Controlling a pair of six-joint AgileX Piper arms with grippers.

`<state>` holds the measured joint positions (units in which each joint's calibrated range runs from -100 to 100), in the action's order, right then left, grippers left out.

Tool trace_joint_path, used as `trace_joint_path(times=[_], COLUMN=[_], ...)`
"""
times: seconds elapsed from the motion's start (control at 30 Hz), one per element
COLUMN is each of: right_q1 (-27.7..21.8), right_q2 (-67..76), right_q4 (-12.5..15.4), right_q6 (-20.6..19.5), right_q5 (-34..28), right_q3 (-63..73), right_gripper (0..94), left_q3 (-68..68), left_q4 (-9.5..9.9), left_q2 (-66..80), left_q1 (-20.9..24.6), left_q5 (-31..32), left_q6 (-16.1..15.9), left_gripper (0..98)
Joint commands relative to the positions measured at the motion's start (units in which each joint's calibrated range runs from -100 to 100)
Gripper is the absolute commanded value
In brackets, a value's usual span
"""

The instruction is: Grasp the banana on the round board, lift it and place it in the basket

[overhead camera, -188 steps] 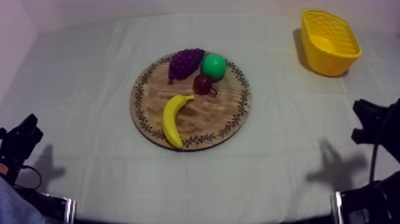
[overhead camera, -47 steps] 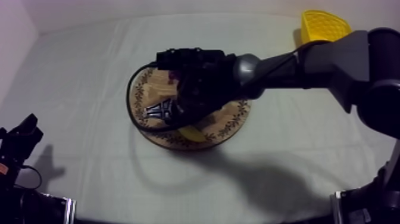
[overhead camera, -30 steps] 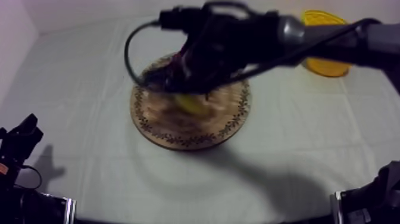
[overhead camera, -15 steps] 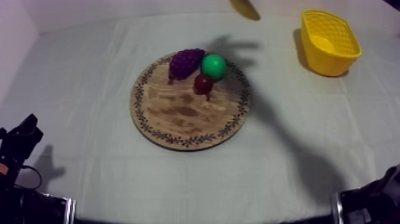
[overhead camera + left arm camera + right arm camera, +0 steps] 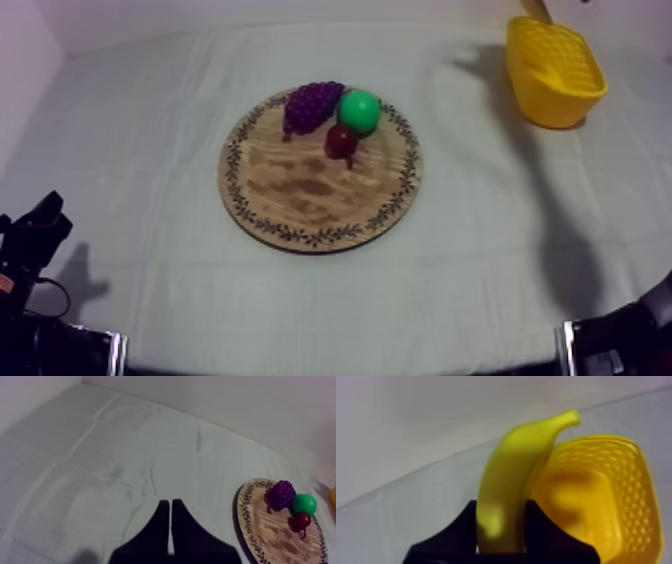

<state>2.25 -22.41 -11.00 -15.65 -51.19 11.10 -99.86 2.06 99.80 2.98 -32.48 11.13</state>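
My left tool (image 5: 170,503) is narrow, closed on nothing, above the counter (image 5: 100,451). The wooden board (image 5: 310,190) carries grapes (image 5: 312,102), a green fruit (image 5: 359,111) and a small red fruit (image 5: 341,141). My right tool (image 5: 501,510) grips the banana (image 5: 511,471), upright in the air, near the yellow basket (image 5: 621,506) at the far right.
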Motion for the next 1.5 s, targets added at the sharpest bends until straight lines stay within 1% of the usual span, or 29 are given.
trace_joint_path(times=[0.0,0.27,0.6,0.87,1.27,1.37,1.47], right_q1=[-2.41,-5.53,-6.00,-5.95,-5.55,-5.35,-5.23], right_q2=[-0.37,-3.95,-7.31,-10.29,-11.71,-10.93,-8.89], right_q4=[-0.27,-1.64,-3.48,-5.78,-7.19,-7.77,-8.50], right_q6=[0.13,0.10,-1.23,-4.66,-6.99,-8.03,-8.99], right_q5=[1.14,5.72,9.40,10.71,12.62,12.84,13.73], right_q3=[-1.05,-4.77,-8.43,-9.30,-9.76,-10.54,-12.68], right_gripper=[15.1,15.5,16.7,27.5,38.5,36.3,26.5], left_q3=[-0.03,-0.03,-0.03,-0.03,-0.03,-0.03,-0.03], left_q4=[0.01,0.01,0.01,0.01,0.01,0.01,0.01], left_q2=[0.03,0.03,0.03,0.03,0.03,0.03,0.03], left_q1=[0.03,0.03,0.03,0.03,0.03,0.03,0.03], left_q5=[-0.02,-0.02,-0.02,-0.02,-0.02,-0.02,-0.02], left_q6=[-0.01,-0.02,-0.02,-0.02,-0.02,-0.02,-0.02], left_gripper=[0.1,0.1,0.1,0.1,0.1,0.1,0.1])
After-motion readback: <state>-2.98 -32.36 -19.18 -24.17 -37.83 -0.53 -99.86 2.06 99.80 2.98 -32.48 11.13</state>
